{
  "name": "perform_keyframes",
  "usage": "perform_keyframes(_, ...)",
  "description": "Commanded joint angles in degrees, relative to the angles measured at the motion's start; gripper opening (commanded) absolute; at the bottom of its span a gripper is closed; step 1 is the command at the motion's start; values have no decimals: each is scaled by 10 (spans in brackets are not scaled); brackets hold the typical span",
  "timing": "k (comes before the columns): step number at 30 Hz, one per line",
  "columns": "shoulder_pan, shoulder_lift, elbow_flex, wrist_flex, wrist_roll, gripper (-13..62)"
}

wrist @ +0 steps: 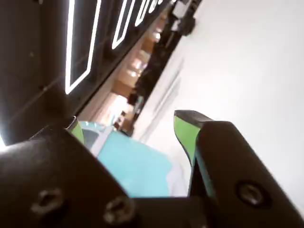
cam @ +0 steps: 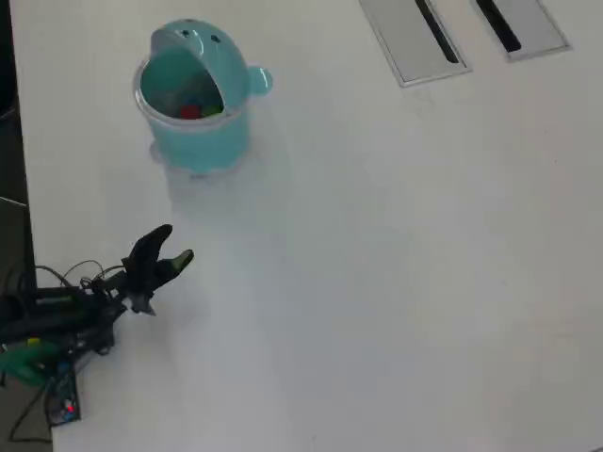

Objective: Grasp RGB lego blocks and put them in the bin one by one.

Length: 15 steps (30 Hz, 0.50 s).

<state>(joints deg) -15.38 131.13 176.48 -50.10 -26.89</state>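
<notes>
Claw spread and empty, low over the bare white table, clear of the work. Beyond, upright teal bin, red and green blocks inside; blue one unseen, perhaps buried.

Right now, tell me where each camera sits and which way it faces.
Wrist view: rides on the gripper, looking forward past its green-tipped fingers at the bin and a dark ceiling with lights.
Overhead view: fixed above, looking down at the white table; the arm lies at lower left.
Shared: the gripper and the bin.
</notes>
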Motion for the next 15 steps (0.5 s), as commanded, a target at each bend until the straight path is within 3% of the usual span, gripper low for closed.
perform_keyframes(1, 11, 34, 27, -54, 21, 356)
perform_keyframes(15, 25, 29, 52, 140, 72, 364)
